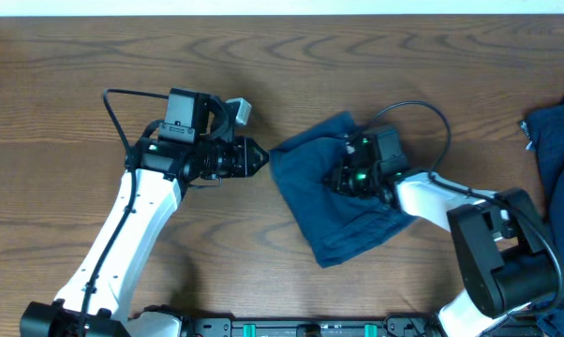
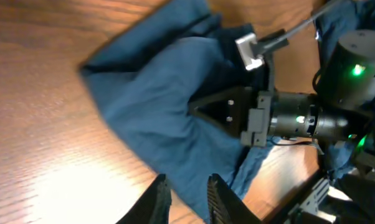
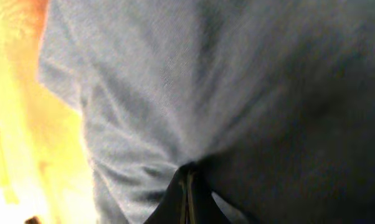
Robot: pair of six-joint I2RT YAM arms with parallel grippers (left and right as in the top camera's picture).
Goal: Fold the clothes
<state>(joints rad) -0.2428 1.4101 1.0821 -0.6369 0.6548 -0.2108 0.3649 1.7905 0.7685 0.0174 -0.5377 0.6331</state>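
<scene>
The clothes in hand are dark blue shorts [image 1: 331, 201], lying crumpled right of the table's middle. My right gripper [image 1: 341, 176] rests on top of them, shut, and the right wrist view shows the cloth [image 3: 175, 93] puckered into creases at the closed tips [image 3: 187, 169]. My left gripper [image 1: 261, 158] hovers well above the table near the shorts' left edge. Its fingers [image 2: 157, 198] stand slightly apart with nothing between them, and the blue cloth [image 2: 156, 99] lies just beyond. The right gripper [image 2: 206, 111] shows there too, pressed into the cloth.
Another dark blue garment [image 1: 556, 150] lies at the table's right edge. The bare wooden table [image 1: 66, 84] stretches to the left and back. The right arm's base [image 1: 397, 327] stands at the front right, and a cable loops above the right wrist.
</scene>
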